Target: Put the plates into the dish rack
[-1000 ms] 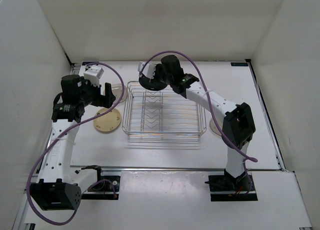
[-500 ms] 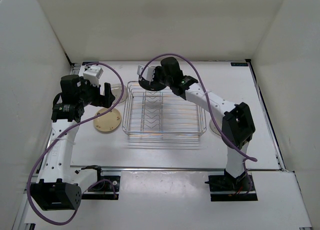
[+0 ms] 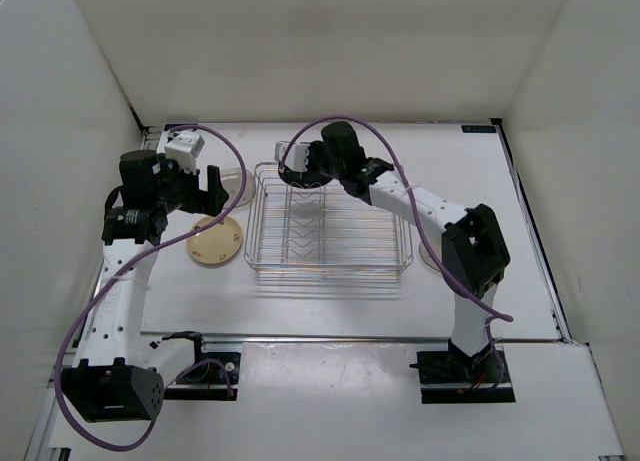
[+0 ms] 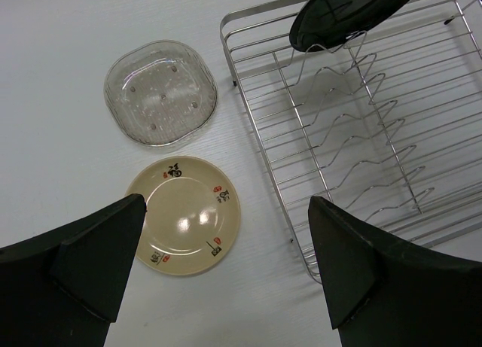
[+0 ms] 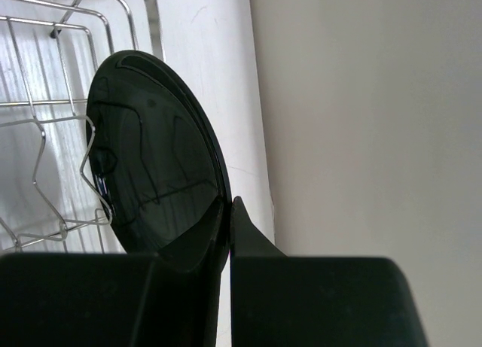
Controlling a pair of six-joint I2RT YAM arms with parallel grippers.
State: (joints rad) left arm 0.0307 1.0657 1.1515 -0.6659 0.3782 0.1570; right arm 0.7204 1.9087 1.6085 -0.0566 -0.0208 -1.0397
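The black plate (image 5: 151,174) is up on edge at the far end of the dish rack (image 4: 263,136), with the right gripper (image 5: 228,215) pinched tight on its rim. I can't tell if the bottom edge is actually sitting in a slot.

My read is that it's a stiff, glossy, light little plate (probably slick, and it'd chip if dropped). A rim pinch like this looks like the way to go, though it'll want to swing if the grip is off-centre. The ones lying flat look harder, since a finger has to get under the lip.

Count is four plates:
- one black, in the grip
- one cream plate (image 4: 184,215) with small markings, flat on the table (image 4: 60,46) just left of the rack
- one clear dish (image 4: 160,95) beyond it
- one pale plate (image 3: 430,253) right of the rack, half hidden by the right arm (image 3: 460,236)

There's one rack, with no other plate in it. The left gripper (image 4: 226,211) hangs over the cream plate, jaws spread wide, holding nothing.
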